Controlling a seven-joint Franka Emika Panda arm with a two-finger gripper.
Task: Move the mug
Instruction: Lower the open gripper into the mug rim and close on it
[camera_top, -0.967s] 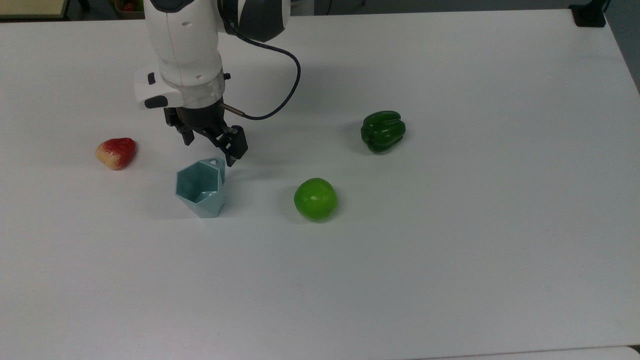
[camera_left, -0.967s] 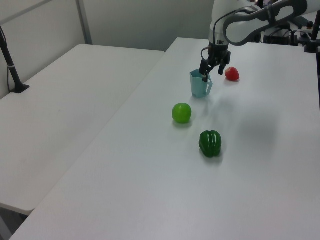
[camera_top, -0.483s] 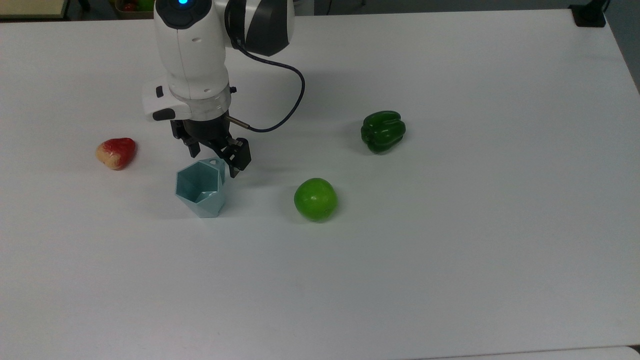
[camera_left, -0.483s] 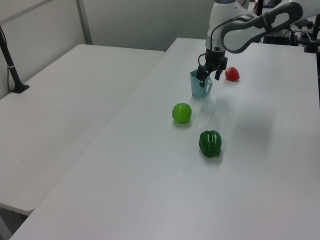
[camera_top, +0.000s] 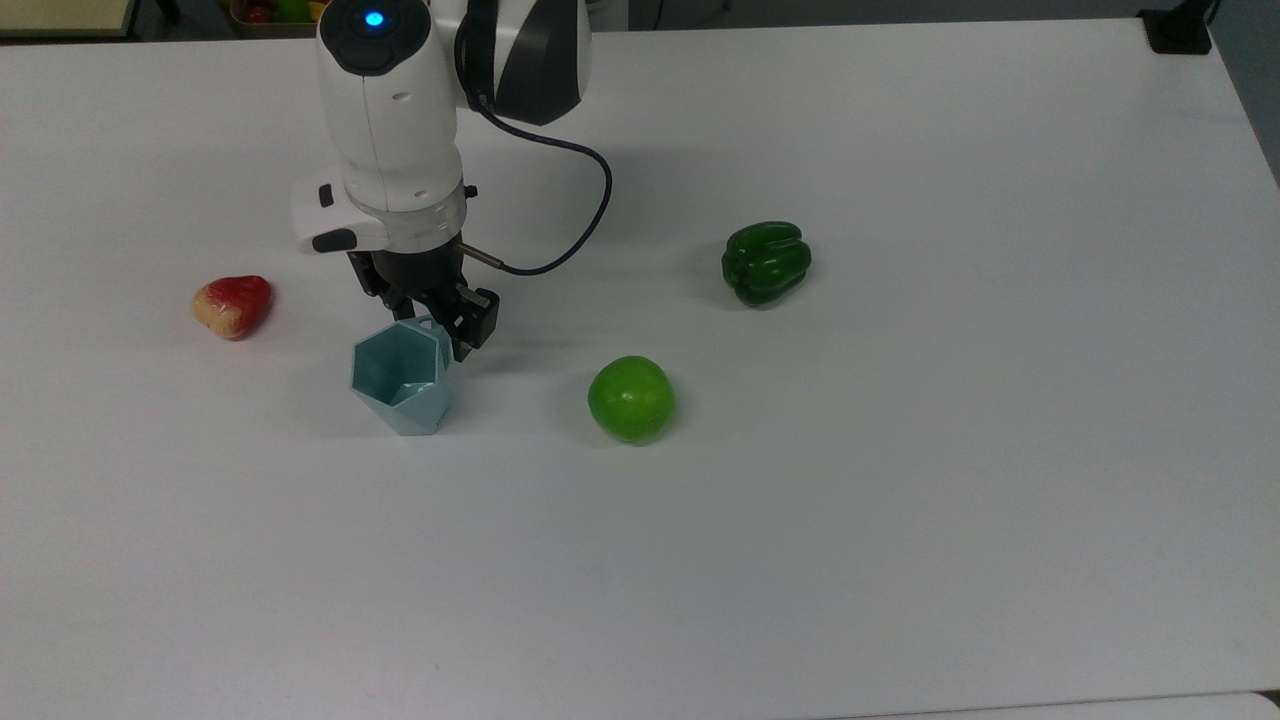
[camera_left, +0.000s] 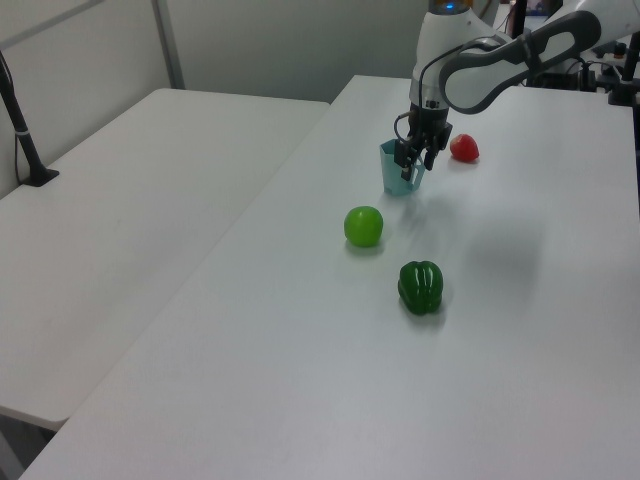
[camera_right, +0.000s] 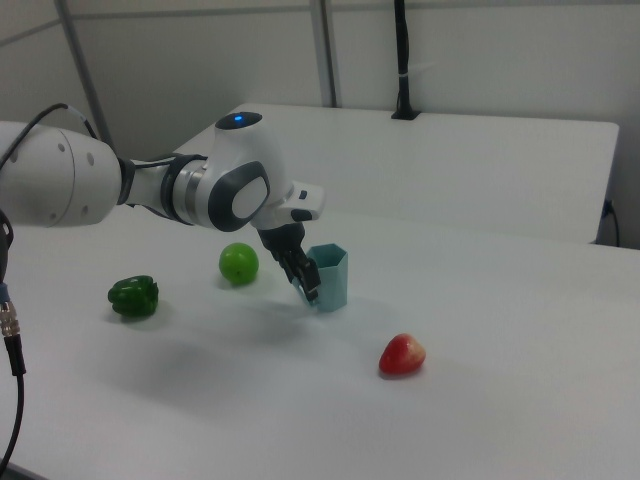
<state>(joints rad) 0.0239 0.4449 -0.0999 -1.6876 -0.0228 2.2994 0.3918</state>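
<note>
The mug (camera_top: 398, 385) is a pale blue-teal faceted cup standing upright on the white table (camera_top: 900, 500), its small handle tab on the far side in the top view. My gripper (camera_top: 432, 318) points down over that far rim, open, one finger on each side of the handle tab. In the left view the gripper (camera_left: 412, 166) is low over the mug (camera_left: 397, 172), and in the right view the gripper (camera_right: 305, 280) is against the left side of the mug (camera_right: 331, 276). I cannot tell whether the fingers touch it.
A green apple (camera_top: 631, 398) lies to the top view's right of the mug, and a green bell pepper (camera_top: 765, 262) lies farther right. A red and yellow fruit (camera_top: 233, 305) sits to the mug's left. A second white table (camera_left: 130, 200) adjoins in the left view.
The gripper has come down and shifted slightly toward the mug, from above and behind it to the level of its rim at the handle. The mug and the fruit have not moved.
</note>
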